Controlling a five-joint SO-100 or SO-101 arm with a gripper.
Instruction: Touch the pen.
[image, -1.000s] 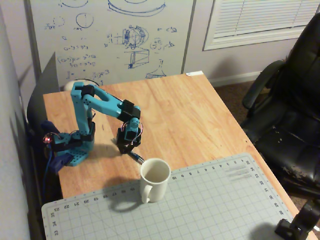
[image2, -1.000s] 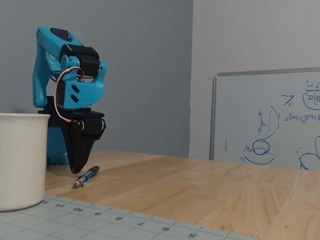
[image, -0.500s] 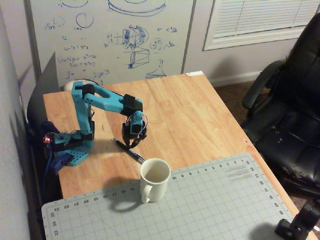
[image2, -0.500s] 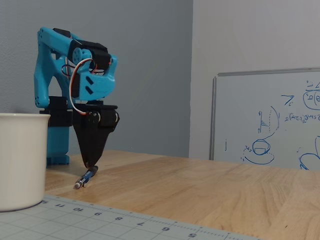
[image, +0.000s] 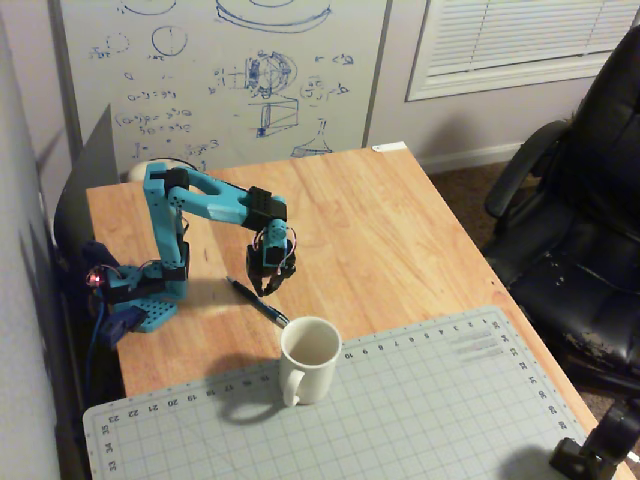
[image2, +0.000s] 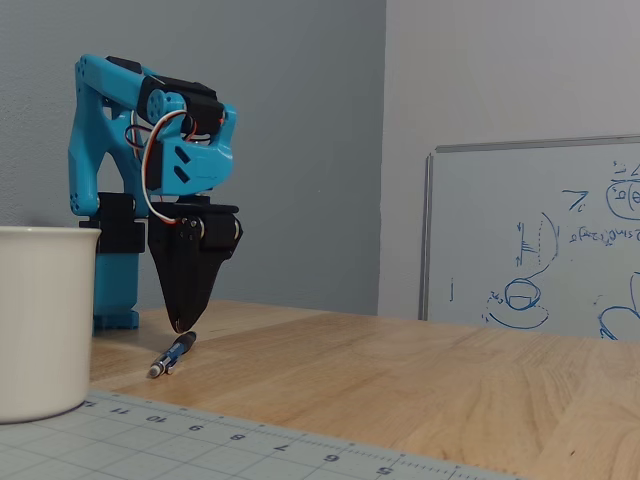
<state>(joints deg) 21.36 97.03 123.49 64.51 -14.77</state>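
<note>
The pen (image: 256, 301) is a thin dark stick lying on the wooden table, running from near the arm's base toward the white mug; in the low side fixed view the pen (image2: 172, 354) shows a blue barrel and a lighter tip. My gripper (image: 267, 291) points straight down over the pen's far half, black fingers together. In the low side fixed view the gripper (image2: 181, 327) tip hangs a hair above the pen's rear end; contact cannot be told. Nothing is held.
A white mug (image: 308, 358) stands just in front of the pen, at the edge of a grey cutting mat (image: 420, 400). The mug (image2: 40, 320) fills the left foreground. A whiteboard (image: 220, 75) leans behind the table. A black office chair (image: 580, 230) stands at right.
One second ago the gripper stood lower and nearer the base beside the pen. It has since lifted and shifted along the pen's rear end, then barely moved in the last half second. The pen stays put.
</note>
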